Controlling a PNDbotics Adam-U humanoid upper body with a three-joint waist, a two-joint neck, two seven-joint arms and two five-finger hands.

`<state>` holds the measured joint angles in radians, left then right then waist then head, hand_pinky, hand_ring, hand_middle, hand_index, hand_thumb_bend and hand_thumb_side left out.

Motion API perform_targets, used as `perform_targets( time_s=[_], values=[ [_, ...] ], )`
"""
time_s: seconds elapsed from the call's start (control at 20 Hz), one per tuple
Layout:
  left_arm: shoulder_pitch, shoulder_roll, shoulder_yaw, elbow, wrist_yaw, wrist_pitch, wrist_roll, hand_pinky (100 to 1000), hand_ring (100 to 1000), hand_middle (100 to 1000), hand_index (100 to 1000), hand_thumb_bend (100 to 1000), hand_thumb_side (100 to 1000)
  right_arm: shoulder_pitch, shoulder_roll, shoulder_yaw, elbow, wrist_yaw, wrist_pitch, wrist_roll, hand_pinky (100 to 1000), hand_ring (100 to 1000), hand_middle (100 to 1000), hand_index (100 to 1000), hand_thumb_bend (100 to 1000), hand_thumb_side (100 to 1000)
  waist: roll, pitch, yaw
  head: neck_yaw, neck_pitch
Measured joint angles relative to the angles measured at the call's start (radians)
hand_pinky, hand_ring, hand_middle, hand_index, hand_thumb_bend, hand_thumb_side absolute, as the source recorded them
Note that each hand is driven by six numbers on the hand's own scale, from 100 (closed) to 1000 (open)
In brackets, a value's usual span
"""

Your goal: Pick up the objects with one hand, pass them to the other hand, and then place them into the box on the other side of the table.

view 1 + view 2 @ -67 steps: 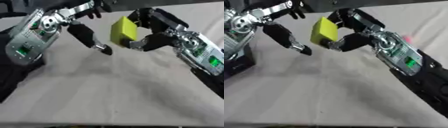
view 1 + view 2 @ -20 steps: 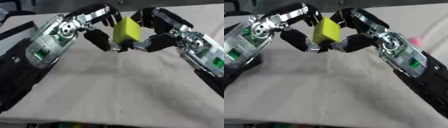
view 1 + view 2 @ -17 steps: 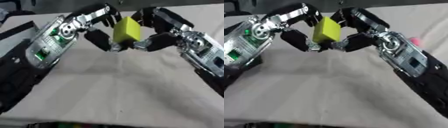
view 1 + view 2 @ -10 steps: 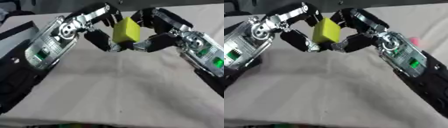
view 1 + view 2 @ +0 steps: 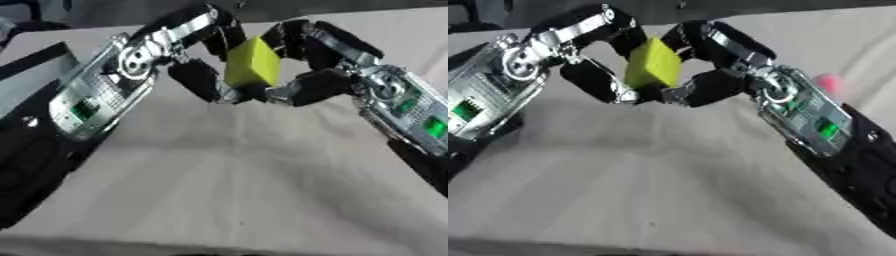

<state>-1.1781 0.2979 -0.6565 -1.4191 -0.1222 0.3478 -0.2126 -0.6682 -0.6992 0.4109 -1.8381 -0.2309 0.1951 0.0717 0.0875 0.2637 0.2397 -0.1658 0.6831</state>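
A yellow-green block (image 5: 252, 67) hangs above the table between my two hands, near the top middle of both views. My right hand (image 5: 372, 82) comes in from the right, shut on the block, with its fingers over the top and its thumb (image 5: 311, 87) under the lower edge. My left hand (image 5: 140, 55) reaches in from the left. Its fingers (image 5: 219, 27) curl over the block's upper left corner and its thumb (image 5: 199, 80) presses in below. The block's lower end is hidden by the two thumbs.
The beige cloth-covered table (image 5: 227, 180) stretches below the hands. A dark box edge (image 5: 39, 57) shows at the far left behind my left forearm. A small pink thing (image 5: 829, 81) lies on the table behind my right forearm.
Over the last few seconds my left hand has moved right to the block and curled its fingers round it. In the last second both hands and the block have barely moved.
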Motion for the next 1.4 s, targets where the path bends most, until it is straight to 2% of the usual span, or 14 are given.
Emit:
perform_targets(
  time_s=[0.25, 0.95, 1.4],
  values=[
    [0.0, 0.0, 0.0, 0.006, 0.014, 0.007, 0.006, 662, 469, 381, 282, 677, 100, 0.0, 0.001, 0.004, -0.004, 0.012, -0.004, 0.011, 777, 812, 556, 696, 690, 102, 0.0, 0.0, -0.002, 0.0, 0.0],
    [0.001, 0.0, 0.0, 0.024, 0.029, 0.016, -0.02, 654, 452, 354, 231, 653, 100, 0.009, 0.002, 0.004, -0.004, 0.041, -0.013, 0.036, 783, 823, 582, 728, 731, 139, 0.0, 0.0, -0.007, 0.003, 0.0],
    [0.001, 0.012, 0.001, 0.023, 0.032, 0.008, -0.054, 656, 453, 354, 224, 664, 100, 0.018, 0.002, 0.007, 0.007, 0.086, -0.005, 0.048, 796, 859, 664, 831, 829, 229, 0.0, 0.0, -0.011, 0.005, 0.001]
  ],
)
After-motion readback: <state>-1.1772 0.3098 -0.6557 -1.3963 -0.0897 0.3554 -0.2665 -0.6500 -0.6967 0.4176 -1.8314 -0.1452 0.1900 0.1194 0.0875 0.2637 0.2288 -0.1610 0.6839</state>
